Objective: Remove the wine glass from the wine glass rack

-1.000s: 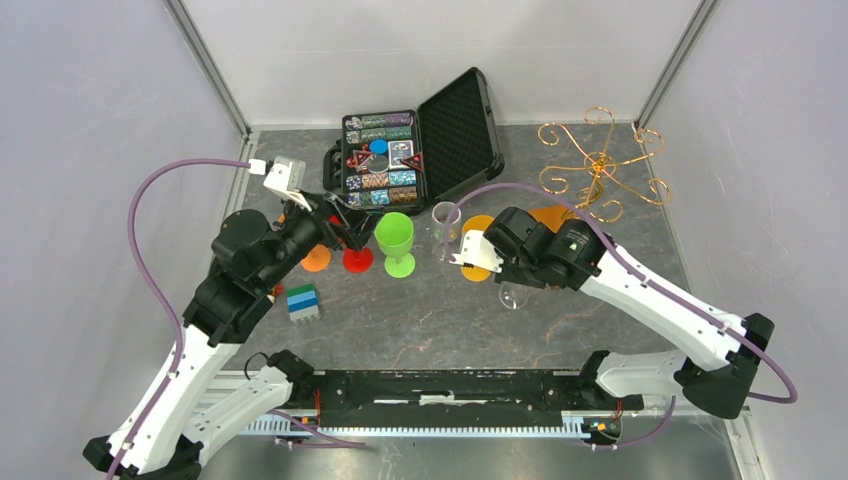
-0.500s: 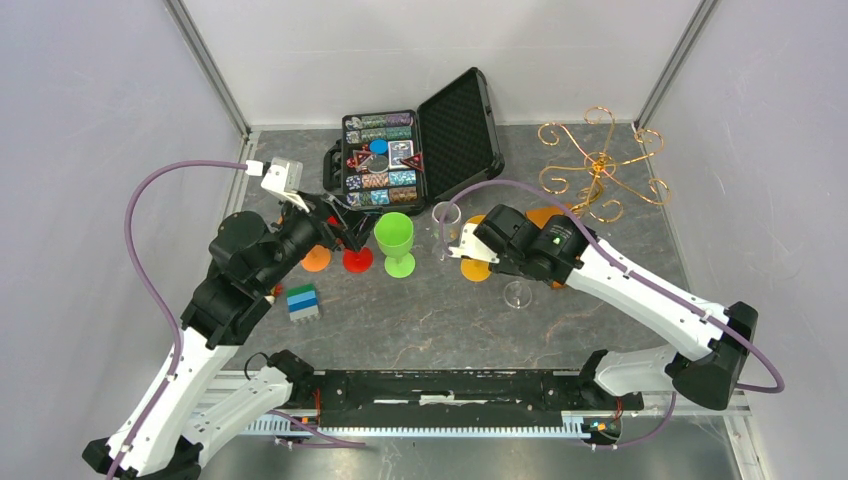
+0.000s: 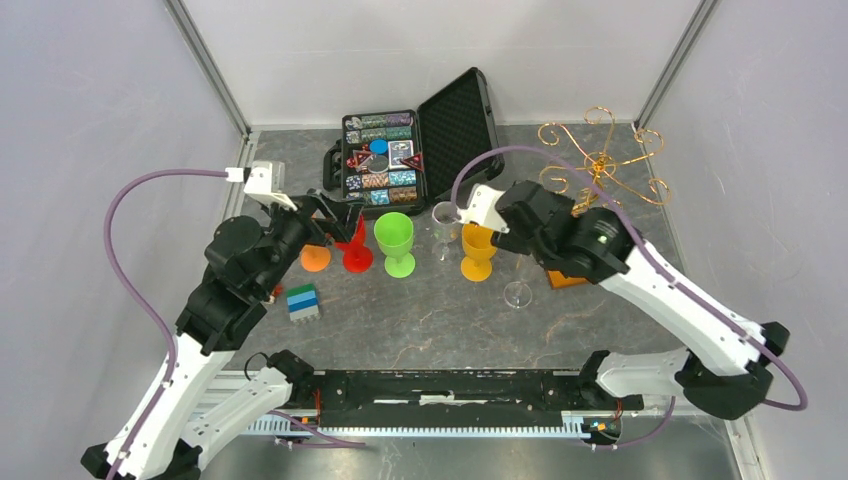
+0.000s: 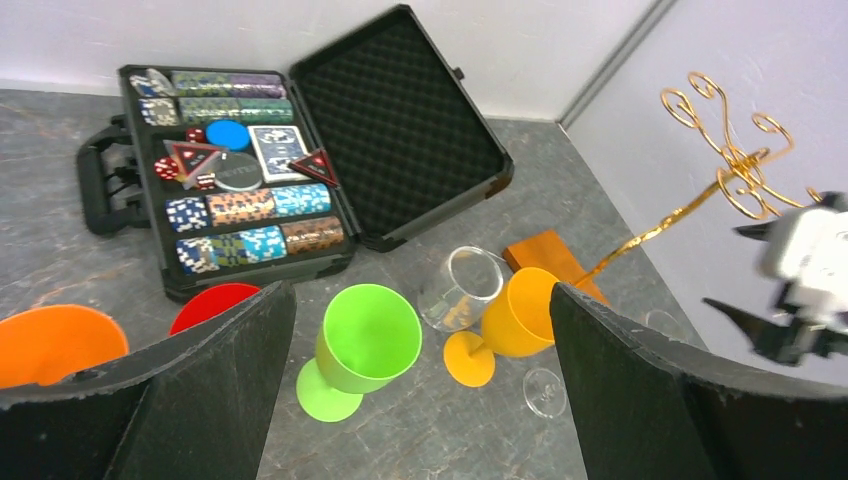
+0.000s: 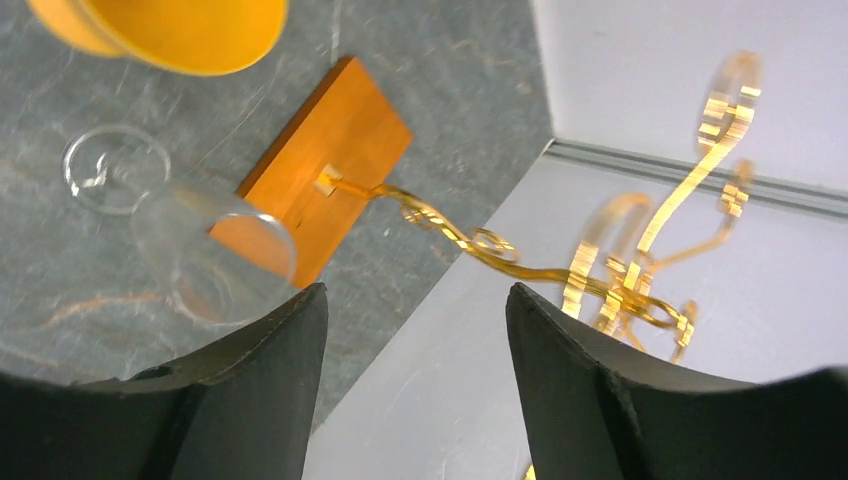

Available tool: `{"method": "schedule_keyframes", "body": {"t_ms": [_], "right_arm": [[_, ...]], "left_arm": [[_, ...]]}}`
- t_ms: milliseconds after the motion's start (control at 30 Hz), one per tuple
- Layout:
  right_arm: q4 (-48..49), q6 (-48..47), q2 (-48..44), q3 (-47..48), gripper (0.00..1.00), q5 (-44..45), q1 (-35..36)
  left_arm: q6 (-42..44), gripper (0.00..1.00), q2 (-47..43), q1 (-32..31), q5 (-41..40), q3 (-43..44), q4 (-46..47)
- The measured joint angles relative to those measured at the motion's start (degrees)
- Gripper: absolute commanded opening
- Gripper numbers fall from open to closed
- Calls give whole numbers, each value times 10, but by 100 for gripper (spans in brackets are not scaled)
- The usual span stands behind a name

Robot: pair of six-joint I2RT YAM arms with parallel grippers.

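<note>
Top external view of a grey counter (image 3: 420,320) with two robot arms reaching over it. The gold wine glass rack (image 3: 600,160) stands at the far right, and no glass is visible on its curled wire arms. A clear wine glass (image 3: 477,248), probably the one taken off, stands upright on the counter, left of the rack's base and beside the right wrist.

The right pincer (image 5: 415,295) is spread with nothing between its fingers. The left pincer (image 4: 420,290) is spread wide and empty too.

To finish well, the right arm should lift straight up and away, without brushing the clear glass, its amber neighbour or the gold wire.

Count:
- Six glasses: the amber one, an orange glass (image 3: 315,259), a red glass (image 3: 357,258), a green glass (image 3: 395,238), a clear glass (image 3: 445,222) and a second clear glass (image 3: 517,294)
- One rack
- One open black case (image 3: 420,150)
- One block stack (image 3: 302,302)
</note>
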Motion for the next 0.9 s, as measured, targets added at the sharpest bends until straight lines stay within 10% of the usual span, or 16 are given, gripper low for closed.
{"method": "schedule_keyframes", "body": {"t_ms": [600,900], "right_arm": [[427,63,-464,-178,98,92,-1],[494,111,-570,-217,98,153,-2]], "left_arm": [[54,100,-133,0,-174,50,-133],[65,100,-204,0,-221,64,-159]]}}
